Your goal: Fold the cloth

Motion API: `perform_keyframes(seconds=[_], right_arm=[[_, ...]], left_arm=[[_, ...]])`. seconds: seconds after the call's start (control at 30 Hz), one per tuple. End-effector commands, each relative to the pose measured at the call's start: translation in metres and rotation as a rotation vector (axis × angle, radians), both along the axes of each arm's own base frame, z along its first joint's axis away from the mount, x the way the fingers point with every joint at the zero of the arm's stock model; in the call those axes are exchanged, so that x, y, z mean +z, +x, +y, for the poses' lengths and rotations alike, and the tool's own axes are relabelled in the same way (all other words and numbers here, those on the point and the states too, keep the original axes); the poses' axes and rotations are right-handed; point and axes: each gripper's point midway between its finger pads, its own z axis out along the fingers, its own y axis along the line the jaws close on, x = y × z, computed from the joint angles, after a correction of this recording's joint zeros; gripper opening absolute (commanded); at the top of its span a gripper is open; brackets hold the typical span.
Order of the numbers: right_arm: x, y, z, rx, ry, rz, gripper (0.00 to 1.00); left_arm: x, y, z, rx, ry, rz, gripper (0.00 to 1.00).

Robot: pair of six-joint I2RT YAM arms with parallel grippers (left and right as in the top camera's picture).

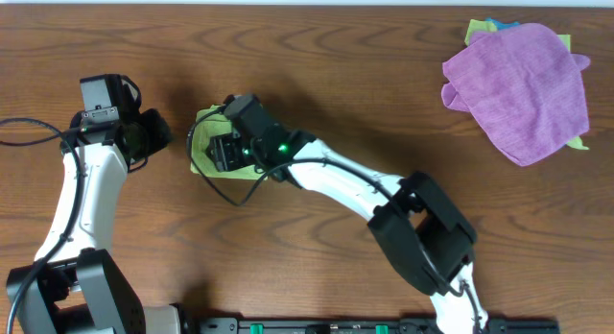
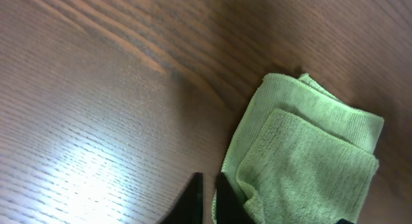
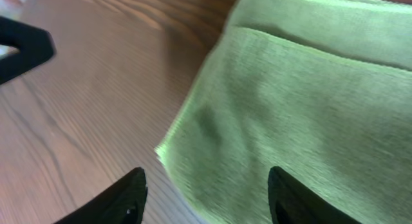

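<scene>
Right pincer (image 3: 209, 198) first, folks: we saw its two dark fingers (image 3: 129, 198) standing wide apart, clamped on nothing, poised over the green cloth (image 3: 302, 102). Whether the tips touched the fabric, we could not tell. From its wrist camera the cloth filled the frame from 12 round to 5 o'clock, with one corner pointing toward 8 o'clock between the fingers.

Over to the left pincer (image 2: 207, 201). We found its tips drawn together with only a sliver between them, gripping nothing. It sat above bare wood just beside the cloth's edge, at the cloth's 9 o'clock in the overhead view.

The green cloth itself lay flat on the brown desk (image 1: 336, 65), left of the middle, at roughly 9 o'clock. We could see it folded into layers, a smaller panel resting on a wider one.

Well apart, up at the desk's 2 o'clock, a purple cloth (image 1: 523, 89) lay crumpled over a small pile. Yellow-green (image 1: 477, 30) and blue edges peeked out beneath it.
</scene>
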Motion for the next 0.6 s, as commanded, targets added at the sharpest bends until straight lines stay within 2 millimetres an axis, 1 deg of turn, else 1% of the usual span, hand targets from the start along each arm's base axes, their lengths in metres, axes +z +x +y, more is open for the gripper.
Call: perform_keyframes(seconds=[0.0, 0.03, 0.07, 0.17, 0.27, 0.33, 0.4, 0.43, 0.47, 0.57], right_arm=[[0.059, 0.027, -0.023, -0.021, 0.038, -0.1, 0.77], [0.068, 0.03, -0.033, -0.03, 0.029, -0.111, 0.93], [0.077, 0.034, -0.047, -0.047, 0.014, -0.117, 0.99], [0.102, 0.04, -0.089, -0.102, -0.04, -0.125, 0.99], [0.121, 0.036, -0.126, -0.119, -0.101, -0.136, 0.99], [0.13, 0.03, -0.149, -0.123, -0.155, -0.14, 0.99], [0.138, 0.018, -0.173, -0.113, -0.216, -0.14, 0.99], [0.14, 0.014, -0.184, -0.119, -0.241, -0.133, 0.99], [0.143, 0.007, -0.199, -0.124, -0.277, -0.125, 0.99], [0.148, -0.006, -0.223, -0.121, -0.315, -0.114, 0.99]], left_arm=[[0.012, -0.001, 0.003, 0.005, 0.012, -0.008, 0.39], [0.012, -0.003, 0.002, 0.003, 0.007, -0.001, 0.46], [0.012, -0.005, 0.0, -0.001, -0.008, 0.003, 0.5], [0.018, -0.007, -0.006, -0.013, -0.059, -0.013, 0.62], [0.023, -0.011, -0.005, -0.004, -0.105, -0.023, 0.74], [0.025, -0.015, -0.002, 0.01, -0.132, -0.018, 0.82], [0.025, -0.022, -0.005, 0.01, -0.204, -0.008, 0.91], [0.024, -0.024, -0.006, 0.013, -0.229, -0.002, 0.93], [0.022, -0.029, -0.006, 0.019, -0.254, 0.01, 0.95], [0.017, -0.035, -0.011, 0.017, -0.299, 0.029, 0.98]])
